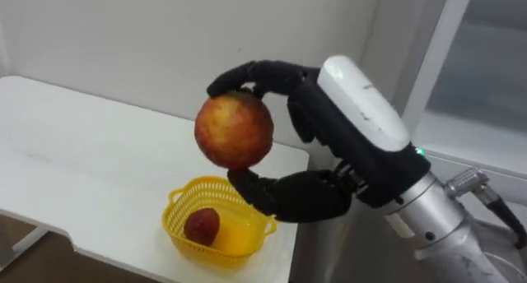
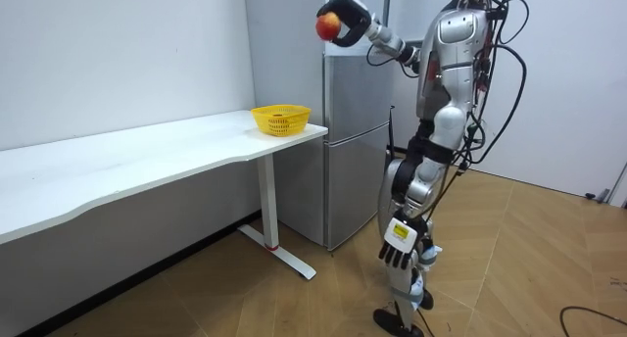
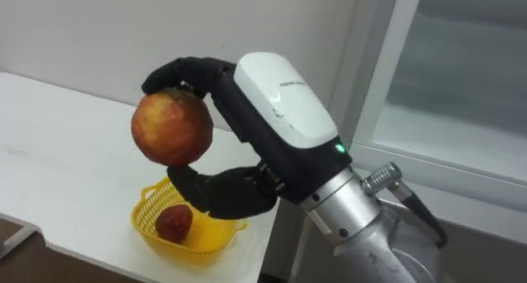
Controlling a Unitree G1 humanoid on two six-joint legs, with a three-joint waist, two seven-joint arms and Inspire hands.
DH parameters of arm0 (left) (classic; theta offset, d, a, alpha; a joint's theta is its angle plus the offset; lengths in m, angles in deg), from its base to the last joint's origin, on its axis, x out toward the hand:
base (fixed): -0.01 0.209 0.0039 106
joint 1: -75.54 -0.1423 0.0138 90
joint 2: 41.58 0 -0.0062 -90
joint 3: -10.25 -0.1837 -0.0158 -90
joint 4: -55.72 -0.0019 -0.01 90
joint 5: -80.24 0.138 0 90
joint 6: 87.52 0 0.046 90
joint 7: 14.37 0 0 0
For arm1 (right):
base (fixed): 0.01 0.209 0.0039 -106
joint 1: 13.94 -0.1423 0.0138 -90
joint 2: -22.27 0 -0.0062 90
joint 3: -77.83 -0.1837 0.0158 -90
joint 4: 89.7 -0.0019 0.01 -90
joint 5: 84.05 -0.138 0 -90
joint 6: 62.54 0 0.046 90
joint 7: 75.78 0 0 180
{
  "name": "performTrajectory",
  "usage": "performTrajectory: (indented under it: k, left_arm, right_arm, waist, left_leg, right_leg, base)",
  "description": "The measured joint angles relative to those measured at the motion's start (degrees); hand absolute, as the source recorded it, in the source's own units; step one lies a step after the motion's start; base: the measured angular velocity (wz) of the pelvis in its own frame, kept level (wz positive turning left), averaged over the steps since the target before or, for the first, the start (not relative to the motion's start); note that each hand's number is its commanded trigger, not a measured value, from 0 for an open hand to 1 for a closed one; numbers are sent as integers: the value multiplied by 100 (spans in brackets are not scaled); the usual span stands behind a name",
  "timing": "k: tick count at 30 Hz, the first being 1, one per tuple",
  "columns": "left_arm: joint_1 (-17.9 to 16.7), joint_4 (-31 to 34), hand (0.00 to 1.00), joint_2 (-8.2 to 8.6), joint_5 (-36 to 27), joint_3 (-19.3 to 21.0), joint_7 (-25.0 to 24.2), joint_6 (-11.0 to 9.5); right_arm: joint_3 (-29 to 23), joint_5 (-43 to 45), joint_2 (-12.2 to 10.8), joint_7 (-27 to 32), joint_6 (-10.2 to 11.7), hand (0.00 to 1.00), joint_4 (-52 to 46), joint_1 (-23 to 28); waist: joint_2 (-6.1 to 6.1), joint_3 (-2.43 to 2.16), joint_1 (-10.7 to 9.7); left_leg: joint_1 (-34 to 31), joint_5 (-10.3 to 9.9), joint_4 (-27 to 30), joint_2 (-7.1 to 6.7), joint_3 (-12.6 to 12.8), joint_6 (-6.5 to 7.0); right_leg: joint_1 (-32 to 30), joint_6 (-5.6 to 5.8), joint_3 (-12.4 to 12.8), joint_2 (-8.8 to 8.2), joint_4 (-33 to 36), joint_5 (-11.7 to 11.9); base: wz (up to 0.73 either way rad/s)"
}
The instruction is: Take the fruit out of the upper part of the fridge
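My right hand [image 1: 323, 128] is shut on a red and yellow apple [image 1: 234, 131], fingers curled over its top and the thumb beneath it. The apple hangs in the air above a yellow basket [image 1: 176, 206] that stands at the near right corner of the white table [image 1: 82, 151]. A smaller red fruit [image 1: 202, 225] lies in the basket. In the room view the apple [image 2: 328, 24] is held high in front of the grey fridge [image 2: 353, 131], well above the basket [image 2: 281, 118]. My left hand [image 2: 397, 244] hangs at my side with relaxed fingers.
The fridge [image 1: 478, 85] stands directly right of the table's end. A white wall runs behind the table. I stand upright on the wooden floor [image 2: 529, 259] in front of the fridge, facing it and the table.
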Motion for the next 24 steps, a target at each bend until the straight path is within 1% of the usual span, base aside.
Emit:
performTrajectory:
  k: [1, 3, 5, 7, 8, 9, 13, 15, 16, 17, 18, 20, 21, 22, 24]
  left_arm:
    - [37, -4, 0, -10, 4, 0, -4, 15]
    - [85, -5, 0, -19, 5, -2, 23, 33]
    - [103, 1, 0, -19, 15, -8, 39, 51]
    - [119, 13, 0, -29, 30, -4, 36, 86]
    - [116, 14, 0, -38, 30, -3, 34, 92]
    - [90, 14, 0, -67, 42, -2, 34, 114]
    - [72, 28, 0, -103, 25, -5, 126, 124]
    - [117, 28, 0, -142, 9, -16, 133, 121]
    - [187, 28, 0, -159, 4, -13, 148, 111]
    - [212, 28, 0, -166, 5, -12, 153, 107]
    - [252, 27, 0, -173, 13, -8, 151, 108]
    - [274, 17, 0, -185, 16, -3, 150, 108]
    - [272, 14, 0, -195, 16, -3, 148, 111]
    - [273, 16, 0, -200, 15, -3, 148, 113]
    - [271, 47, 0, -205, 15, -14, 98, 122]
  right_arm:
    - [43, -4, -2, -19, 4, 100, 137, -2]
    - [55, -15, -27, -39, 10, 100, 463, -6]
    - [54, 0, -60, -65, -18, 100, 800, -14]
    - [56, 20, -60, -103, -127, 100, 1190, -15]
    - [57, 20, -60, -131, -156, 100, 1272, -15]
    - [73, 10, -59, -153, -201, 100, 1439, -22]
    - [383, -4, -49, -178, -300, 100, 1997, -237]
    - [498, -11, -48, -177, -316, 100, 2292, -305]
    - [504, -22, -44, -177, -313, 100, 2421, -338]
    - [506, -31, -44, -177, -302, 100, 2511, -367]
    - [513, -23, -44, -177, -283, 100, 2735, -453]
    - [511, 4, -40, -169, -301, 100, 3028, -545]
    - [512, 26, -39, -138, -316, 100, 3159, -567]
    - [512, 27, -39, -125, -320, 100, 3226, -573]
    - [529, 45, -34, -104, -320, 100, 3554, -603]
  waist:
    - [-40, 9, 59]
    - [-89, 33, 113]
    - [-115, 25, 141]
    - [-132, 27, 256]
    - [-146, 19, 274]
    - [-184, -2, 287]
    - [-226, -8, 319]
    - [-275, 4, 392]
    - [-315, 33, 409]
    - [-321, 52, 418]
    - [-355, 68, 427]
    - [-399, 79, 449]
    - [-436, 97, 511]
    - [-455, 103, 536]
    - [-516, 86, 568]
  left_leg:
    - [-21, 0, 15, -4, -20, 0]
    - [-46, -2, 17, -8, -56, 3]
    - [-117, -15, 32, -9, -94, 24]
    - [-172, -15, 43, -11, -101, 24]
    - [-215, -15, 53, -11, -114, 24]
    - [-256, -14, 64, -12, -132, 23]
    - [-340, -14, 127, -9, -141, 23]
    - [-406, -14, 161, -12, -185, 23]
    - [-433, -14, 168, -15, -228, 23]
    - [-456, -14, 178, -16, -247, 23]
    - [-496, -15, 210, -24, -279, 22]
    - [-535, -17, 225, -32, -312, 23]
    - [-561, -19, 229, -34, -321, 25]
    - [-571, -21, 236, -35, -332, 26]
    - [-633, -43, 293, -46, -415, 25]
  right_leg:
    - [-5, 2, -37, -10, 0, 1]
    - [-7, 4, -65, -12, -11, 2]
    - [-46, 10, -112, -12, -22, 6]
    - [-115, 9, -109, -12, 36, 10]
    - [-140, 8, -118, -14, 42, 10]
    - [-190, 5, -153, -19, 51, 13]
    - [-227, 4, -198, -26, 41, 13]
    - [-261, 3, -239, -32, 33, 14]
    - [-267, 2, -288, -37, 35, 14]
    - [-272, 2, -311, -39, 34, 14]
    - [-277, 2, -344, -45, 33, 14]
    - [-282, 2, -381, -51, 16, 14]
    - [-280, 3, -382, -51, 10, 14]
    - [-281, 3, -382, -50, 4, 13]
    - [-285, 9, -465, -49, -72, 17]
  base:
    - [14]
    - [13]
    - [13]
    - [0]
    - [6]
    - [8]
    - [4]
    - [11]
    - [17]
    - [19]
    - [14]
    - [12]
    - [5]
    - [6]
    - [21]
